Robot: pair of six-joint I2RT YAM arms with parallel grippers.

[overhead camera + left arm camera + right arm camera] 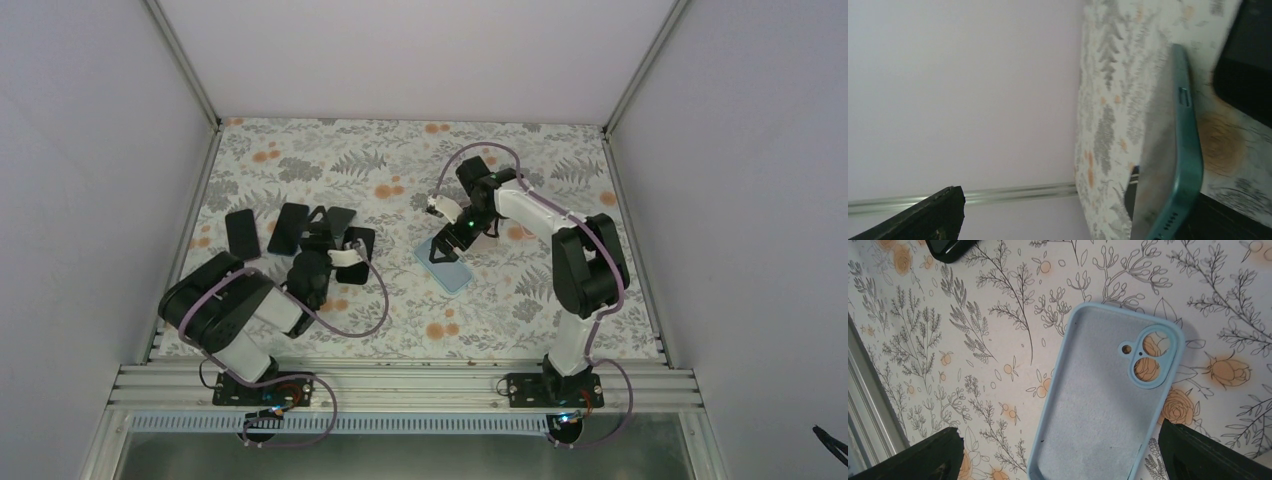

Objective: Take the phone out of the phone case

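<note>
An empty light blue phone case [1108, 400] lies inside up on the floral cloth, camera hole at its far end; it also shows in the top view [447, 269]. My right gripper [1063, 455] is open just above it, one finger on each side and neither touching it. It sits at the table's middle right [447, 238]. A phone with a teal edge [1185, 150] lies close to my left gripper's right finger [1233, 222]. My left gripper [1073, 220] is open, and its left finger [923, 215] is far from the phone.
Several black phones lie at the table's left [242, 232] [288, 228] around the left gripper [335, 243]. One black phone [1248, 55] is just beyond the teal one. A black object's corner [950, 246] shows at the top left of the right wrist view. Grey walls stand on three sides.
</note>
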